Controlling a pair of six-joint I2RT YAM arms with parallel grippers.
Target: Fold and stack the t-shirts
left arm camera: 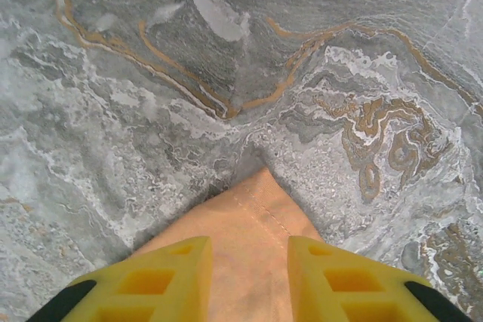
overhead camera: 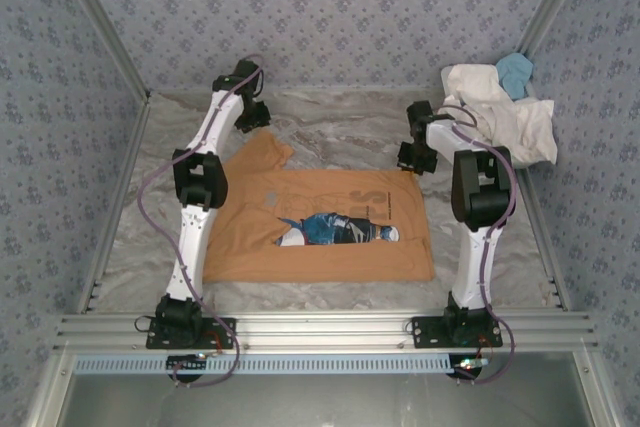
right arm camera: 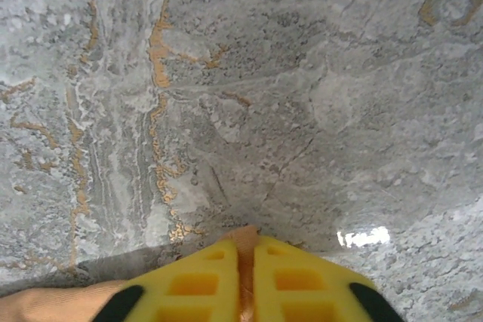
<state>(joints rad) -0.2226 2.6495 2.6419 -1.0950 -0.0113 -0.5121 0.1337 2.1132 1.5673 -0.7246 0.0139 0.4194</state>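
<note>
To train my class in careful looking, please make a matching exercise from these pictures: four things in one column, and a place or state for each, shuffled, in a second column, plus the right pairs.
Column one:
1. tan-orange t-shirt
2. light blue t-shirt
3. left gripper
4. right gripper

Column two:
A. fingers closed on a corner of cloth
B. crumpled on top of the white t-shirts, far right corner
C. spread flat on the marble table
D. fingers apart, with a corner of cloth between them

Pairs: 1-C, 2-B, 3-D, 4-A
</note>
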